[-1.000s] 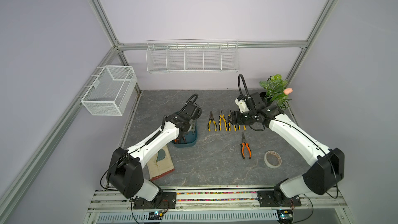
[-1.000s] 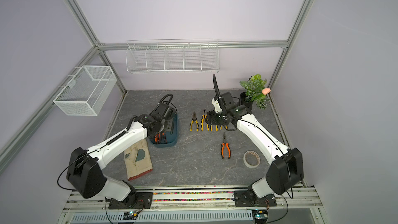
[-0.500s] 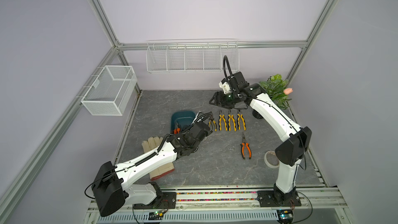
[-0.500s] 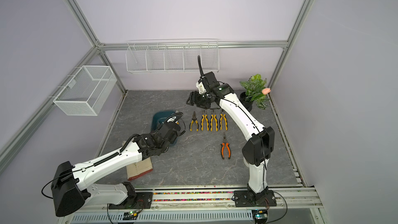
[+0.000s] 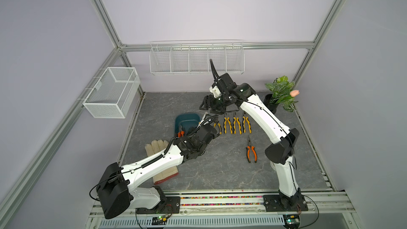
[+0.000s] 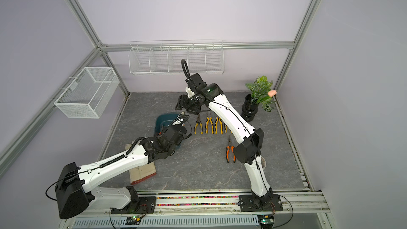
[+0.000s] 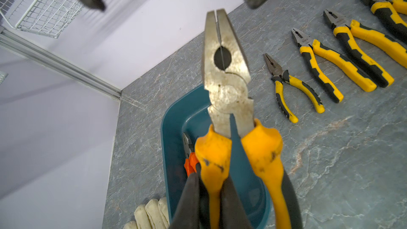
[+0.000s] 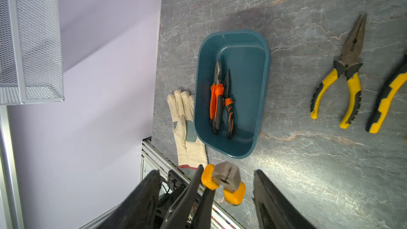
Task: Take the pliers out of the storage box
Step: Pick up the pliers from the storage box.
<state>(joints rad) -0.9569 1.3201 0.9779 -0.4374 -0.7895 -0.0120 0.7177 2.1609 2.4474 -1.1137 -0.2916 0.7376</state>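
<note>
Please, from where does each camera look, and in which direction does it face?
Top views: high at the front, facing down toward the back wall; the left arm and right arm show whole.
Left wrist: looks along the left gripper, shut on the held pliers, toward the back wall.
Right wrist: looks down on the storage box; the open right gripper shows.
Shared: both wrist views show the held pliers and the storage box.
</note>
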